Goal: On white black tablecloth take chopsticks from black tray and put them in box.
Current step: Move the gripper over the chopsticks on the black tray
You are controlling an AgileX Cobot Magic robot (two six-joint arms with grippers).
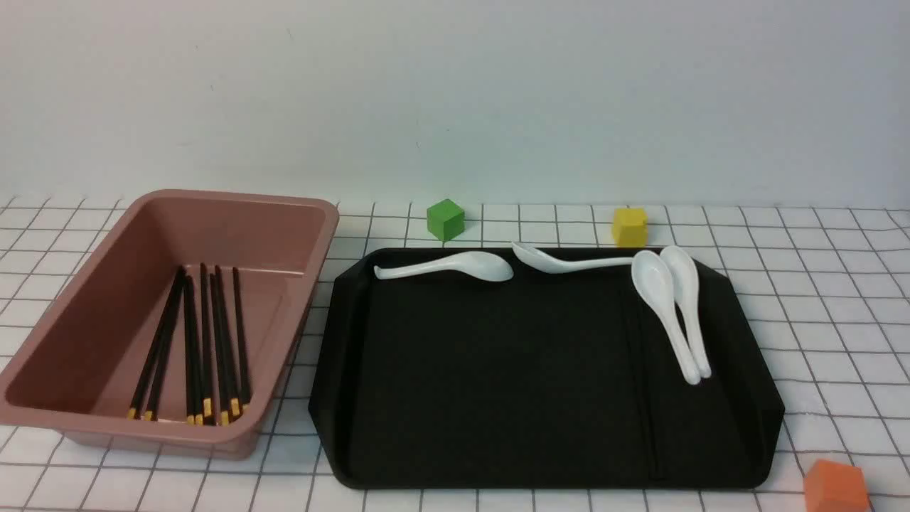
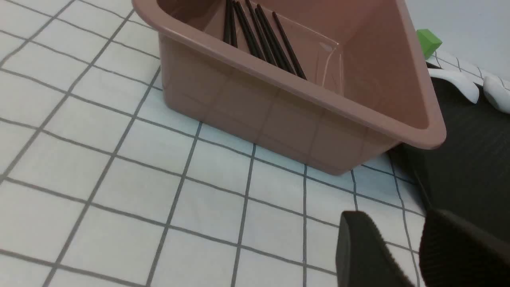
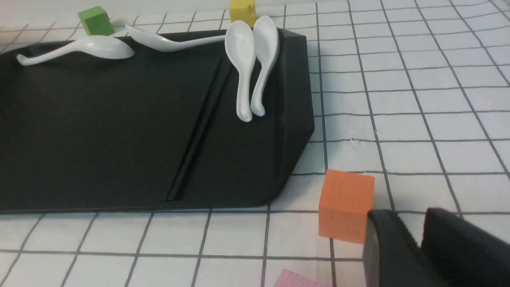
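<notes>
The pink box (image 1: pixel 234 200) stands at the left on the checked tablecloth (image 1: pixel 839 284) and holds several black chopsticks (image 1: pixel 206 341) with yellow ends, also seen as chopsticks (image 2: pixel 263 36) in the left wrist view. On the black tray (image 1: pixel 498 384) a thin dark moulded line runs lengthwise right of centre, hard to make out against the black; the right wrist view shows the line (image 3: pixel 197 127) too. My left gripper (image 2: pixel 398 223) hangs open over the cloth near the box's corner. My right gripper (image 3: pixel 412 219) is narrowly open and empty, beside an orange cube. Neither gripper shows in the front view.
Several white spoons (image 1: pixel 455 267) lie along the tray's far edge and right side (image 1: pixel 668 306). A green cube (image 1: pixel 445 219) and a yellow cube (image 1: pixel 630 226) sit behind the tray. The orange cube (image 3: pixel 346 203) sits off its near right corner, with a pink piece (image 3: pixel 299 281) nearer.
</notes>
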